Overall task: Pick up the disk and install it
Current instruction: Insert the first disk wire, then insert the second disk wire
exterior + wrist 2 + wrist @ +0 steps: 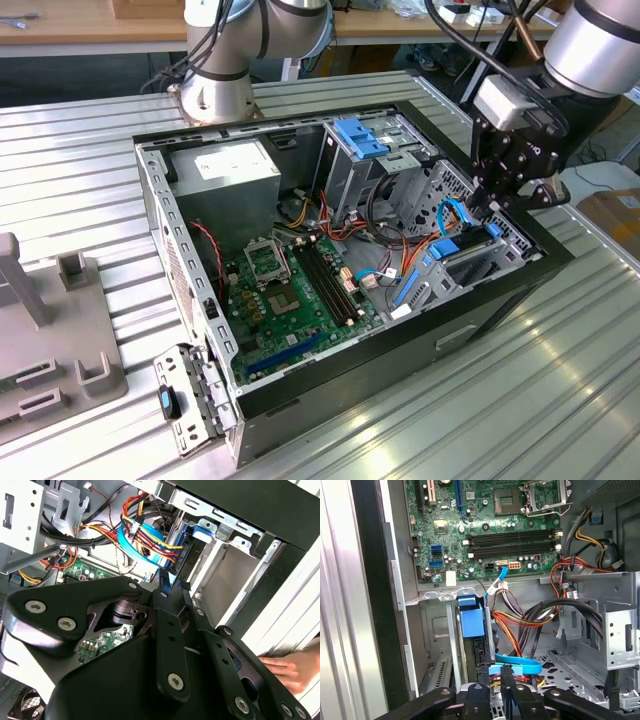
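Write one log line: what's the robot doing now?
gripper: inside open computer case | at blue-framed grey metal disk | disk: standing in drive bay

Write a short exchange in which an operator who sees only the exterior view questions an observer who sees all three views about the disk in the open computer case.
Operator: The robot's black hand hangs over one end of the open black metal computer case. Where is the disk?
Observer: In the first wrist view, the disk with its bright blue plastic carrier tab stands on edge in a bay slot, near the hand.
Operator: Is anything around it?
Observer: A flat light-blue cable lies right by the hand.
Operator: Is anyone close?
Observer: Yes. The second wrist view shows a person's bare hand just outside the case.
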`<state>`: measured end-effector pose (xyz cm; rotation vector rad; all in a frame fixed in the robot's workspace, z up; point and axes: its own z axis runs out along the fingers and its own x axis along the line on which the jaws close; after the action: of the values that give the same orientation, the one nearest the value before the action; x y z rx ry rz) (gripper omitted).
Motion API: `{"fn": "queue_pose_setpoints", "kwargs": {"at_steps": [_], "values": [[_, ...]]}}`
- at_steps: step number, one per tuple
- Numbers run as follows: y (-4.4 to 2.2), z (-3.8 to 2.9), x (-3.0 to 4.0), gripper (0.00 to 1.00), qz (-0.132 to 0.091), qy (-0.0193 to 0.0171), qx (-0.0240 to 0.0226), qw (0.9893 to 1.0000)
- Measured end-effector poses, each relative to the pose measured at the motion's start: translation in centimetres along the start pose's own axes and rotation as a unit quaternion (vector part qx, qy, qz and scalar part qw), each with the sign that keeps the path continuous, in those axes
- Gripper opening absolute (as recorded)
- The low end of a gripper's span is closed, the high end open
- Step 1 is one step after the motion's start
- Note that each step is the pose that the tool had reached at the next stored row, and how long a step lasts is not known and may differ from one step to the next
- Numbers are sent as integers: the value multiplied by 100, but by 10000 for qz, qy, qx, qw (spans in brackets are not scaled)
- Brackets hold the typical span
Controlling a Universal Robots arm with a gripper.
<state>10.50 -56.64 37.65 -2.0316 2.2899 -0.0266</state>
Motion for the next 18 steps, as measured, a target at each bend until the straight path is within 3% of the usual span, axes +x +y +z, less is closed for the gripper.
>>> {"fn": "queue_pose_setpoints", "kwargs": {"at_steps": [15, 18], "values": [[-1, -10, -1, 24, 0, 0, 0, 10000], [-4, 4, 33, 24, 0, 0, 0, 10000]]}}
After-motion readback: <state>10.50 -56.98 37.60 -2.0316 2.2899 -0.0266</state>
